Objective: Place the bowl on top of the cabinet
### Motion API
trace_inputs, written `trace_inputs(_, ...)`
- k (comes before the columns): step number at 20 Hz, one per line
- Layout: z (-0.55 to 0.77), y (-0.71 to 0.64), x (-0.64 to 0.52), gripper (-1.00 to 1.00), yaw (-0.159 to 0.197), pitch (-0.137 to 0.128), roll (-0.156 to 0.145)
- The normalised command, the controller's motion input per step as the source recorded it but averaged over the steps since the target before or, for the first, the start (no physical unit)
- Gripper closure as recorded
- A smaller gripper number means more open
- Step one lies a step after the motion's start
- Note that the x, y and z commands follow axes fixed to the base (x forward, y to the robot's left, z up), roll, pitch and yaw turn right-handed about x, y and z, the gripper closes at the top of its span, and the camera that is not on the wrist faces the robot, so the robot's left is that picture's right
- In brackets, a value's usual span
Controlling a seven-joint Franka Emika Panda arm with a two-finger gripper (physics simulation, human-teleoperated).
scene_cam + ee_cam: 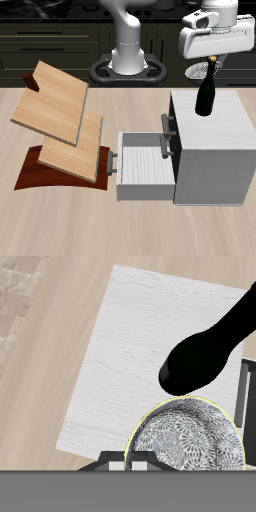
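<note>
The bowl [190, 441] hung in the air above the cabinet [215, 140], clear of its flat top. In the wrist view its pale interior with the dark scribbled pattern and a yellowish rim lay close under the camera, with the white-grey cabinet top spread out beyond it. In the exterior view most of the bowl showed, under the tool [212, 62] and behind the bottle's neck. The tool was clenched on the bowl's rim, one dark finger [133, 464] showing at the edge of the bowl.

A dark wine bottle [208, 92] stood upright on the cabinet top, toward its back edge, just beside the held bowl; in the wrist view its black shape reached down to the bowl's rim. One drawer [145, 165] of the cabinet stood pulled out over the table [60, 225]. Well apart from the cabinet, slanted wooden boards [60, 120] rested on a dark curved base.
</note>
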Motion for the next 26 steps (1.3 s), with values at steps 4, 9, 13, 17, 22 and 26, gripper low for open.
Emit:
trace_inputs(4,-0.17,0.00,0.19,1.00,0.044,-0.015,-0.004)
trace_inputs(9,-0.23,-0.10,0.20,1.00,-0.039,0.056,-0.026)
trace_inputs(13,-0.39,0.09,-0.01,1.00,-0.065,0.083,-0.008)
trace_inputs(17,-0.09,0.09,-0.14,-1.00,-0.029,0.054,0.016)
trace_inputs(22,0.10,0.06,-0.09,-1.00,0.002,-0.017,0.033)
trace_inputs(26,0.09,0.00,-0.06,-1.00,0.014,-0.017,0.015)
